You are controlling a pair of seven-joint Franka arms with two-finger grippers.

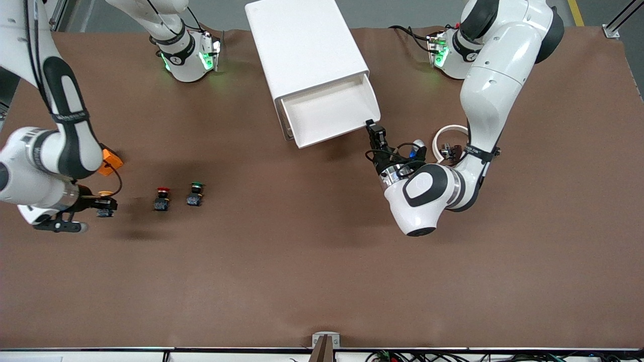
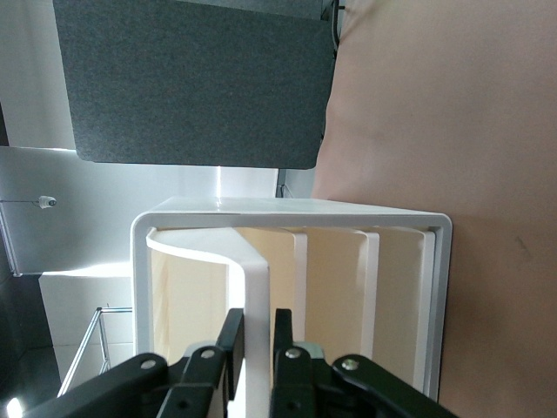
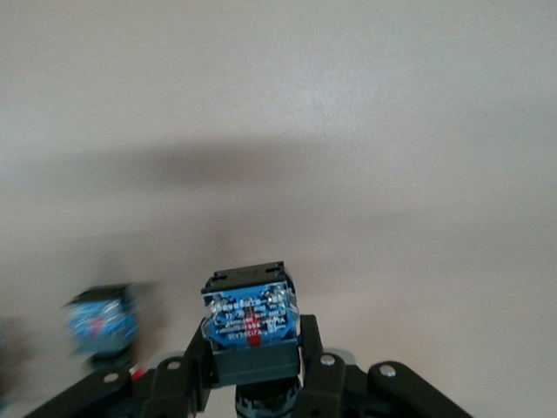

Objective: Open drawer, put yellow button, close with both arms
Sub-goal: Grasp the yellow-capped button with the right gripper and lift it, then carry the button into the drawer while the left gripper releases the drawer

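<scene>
While the drawer [image 1: 332, 113] sits open in front view, I see the yellow button [image 1: 105, 194] at the right gripper [image 1: 104, 207].

Left wrist: left gripper [image 2: 257, 335] clamped on its front edge.

Right wrist: fingers clamp the button body. Next: carry into drawer.

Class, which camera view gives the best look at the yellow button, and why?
The right wrist view: the yellow button fills the foreground, its blue-black body clamped in the right gripper. The front view shows it only small, with its yellow cap visible. The left wrist view does not show it.
</scene>
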